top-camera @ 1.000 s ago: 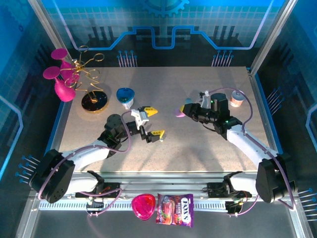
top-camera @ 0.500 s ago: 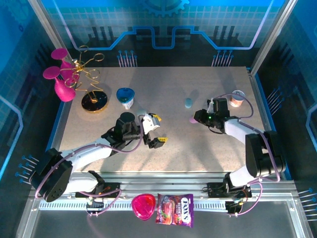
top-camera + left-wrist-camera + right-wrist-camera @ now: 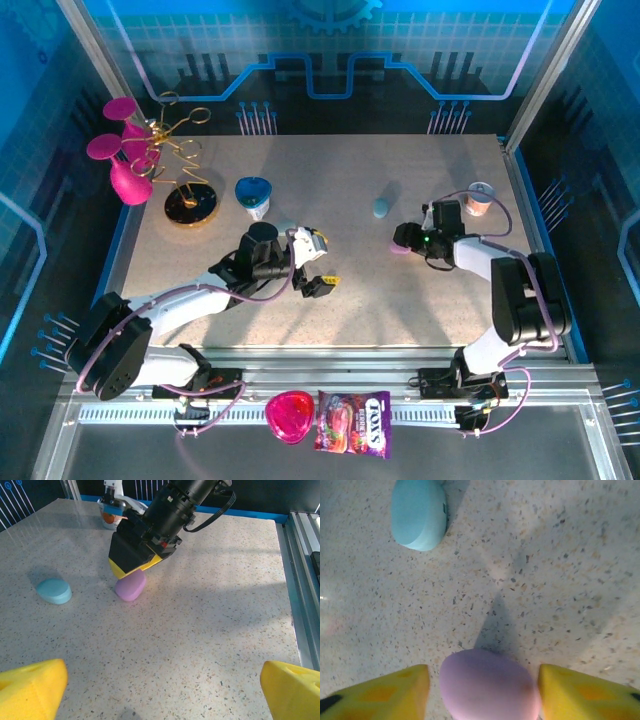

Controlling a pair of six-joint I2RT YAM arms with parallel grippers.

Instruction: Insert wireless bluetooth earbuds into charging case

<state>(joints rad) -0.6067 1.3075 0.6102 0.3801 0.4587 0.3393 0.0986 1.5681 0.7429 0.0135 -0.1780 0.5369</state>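
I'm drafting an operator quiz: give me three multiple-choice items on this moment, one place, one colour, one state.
1. The lilac case lies: A) in a cup B) between the right hand's fingers C) on the candy bag.
2. The other case on the table is: A) red B) black C) light blue.
3. The left hand is: A) open, empty B) shut on a case C) shut, empty.
B: yellow fingers flank it in the right wrist view. C: both wrist views show it. A: its fingers stand far apart, nothing between.

Speckled tbl [image 3: 400,310], blue circuit-print walls [image 3: 420,40], alu frame [image 3: 551,75].
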